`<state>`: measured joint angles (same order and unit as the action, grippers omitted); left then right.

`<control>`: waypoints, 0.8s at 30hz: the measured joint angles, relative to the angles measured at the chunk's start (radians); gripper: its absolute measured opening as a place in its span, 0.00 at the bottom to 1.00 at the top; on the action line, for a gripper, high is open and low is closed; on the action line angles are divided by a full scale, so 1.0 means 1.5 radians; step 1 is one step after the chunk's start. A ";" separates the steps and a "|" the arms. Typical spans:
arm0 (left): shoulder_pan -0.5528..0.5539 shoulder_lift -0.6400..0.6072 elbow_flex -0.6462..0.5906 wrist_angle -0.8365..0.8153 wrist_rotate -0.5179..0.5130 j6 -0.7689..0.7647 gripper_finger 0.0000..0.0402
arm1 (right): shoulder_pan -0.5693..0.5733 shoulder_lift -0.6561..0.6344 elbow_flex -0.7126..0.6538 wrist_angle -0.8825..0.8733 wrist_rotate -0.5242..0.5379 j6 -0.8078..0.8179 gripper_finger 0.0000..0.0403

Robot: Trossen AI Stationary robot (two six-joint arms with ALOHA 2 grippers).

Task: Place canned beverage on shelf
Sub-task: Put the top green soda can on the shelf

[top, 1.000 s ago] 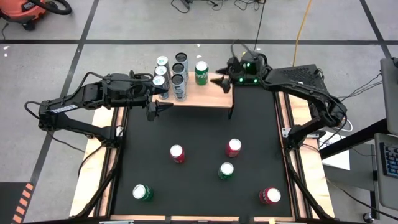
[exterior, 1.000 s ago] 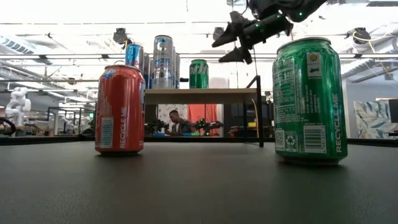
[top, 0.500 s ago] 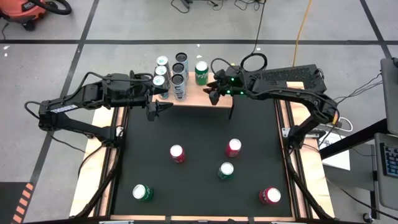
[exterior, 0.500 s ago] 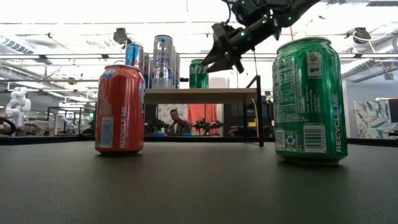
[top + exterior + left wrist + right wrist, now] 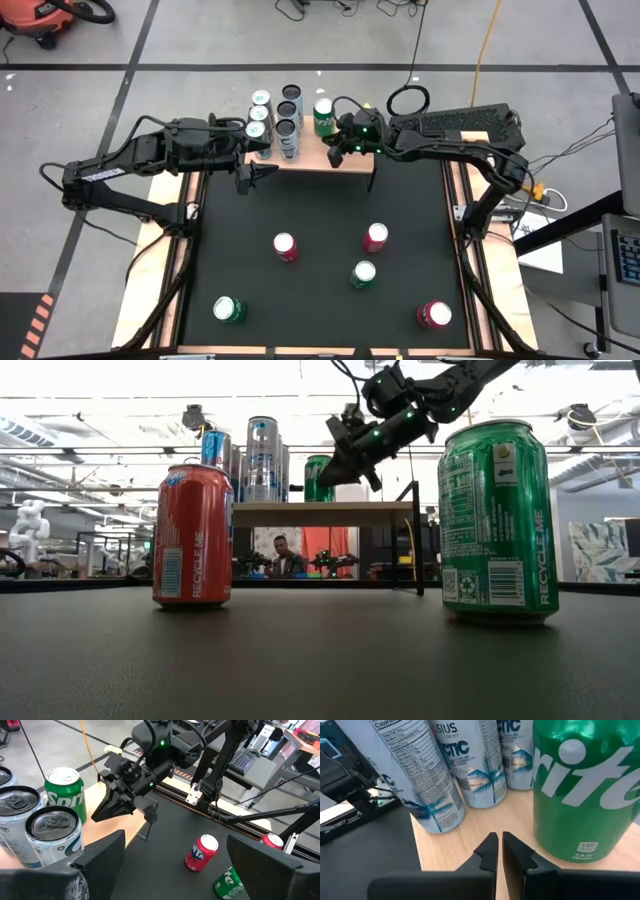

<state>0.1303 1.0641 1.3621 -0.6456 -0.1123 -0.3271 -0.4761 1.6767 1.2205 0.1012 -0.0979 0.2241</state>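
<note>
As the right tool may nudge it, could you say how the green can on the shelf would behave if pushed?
The green can stands upright on the smooth wooden shelf, so a low push would probably slide it. A high push might tip it, then it would likely roll. The shut right tool sits beside its base.

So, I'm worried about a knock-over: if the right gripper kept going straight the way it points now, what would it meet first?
Probably the tall pale cans standing behind the green Sprite can on the shelf. The right gripper, fingers shut, points just beside the Sprite can, so it may brush that first; depth is hard to judge.
</note>
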 joint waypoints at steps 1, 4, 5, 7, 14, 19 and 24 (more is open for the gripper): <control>0.000 0.000 0.000 0.000 0.000 0.000 0.88 | -0.001 0.003 0.000 0.003 0.005 0.000 0.02; 0.000 0.000 0.000 0.000 0.000 0.000 0.88 | -0.006 0.005 0.001 -0.001 0.015 -0.007 0.02; 0.000 0.000 0.000 0.000 0.000 0.000 0.88 | -0.009 0.005 0.001 0.002 0.016 -0.012 0.01; 0.000 0.000 0.000 0.000 0.000 0.000 0.88 | -0.013 0.005 0.001 0.007 0.016 -0.021 0.00; 0.000 0.000 0.000 0.000 0.000 0.000 0.88 | -0.028 0.005 0.001 0.031 0.015 -0.026 0.00; 0.000 0.000 0.000 0.000 0.000 0.000 0.88 | -0.035 0.005 0.001 0.035 0.013 -0.028 0.00; 0.000 0.000 0.000 0.000 0.001 -0.001 0.88 | -0.040 0.005 0.001 0.035 0.013 -0.038 0.00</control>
<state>0.1304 1.0641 1.3621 -0.6456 -0.1116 -0.3279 -0.5356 1.6838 1.2217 0.1532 -0.0784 0.1677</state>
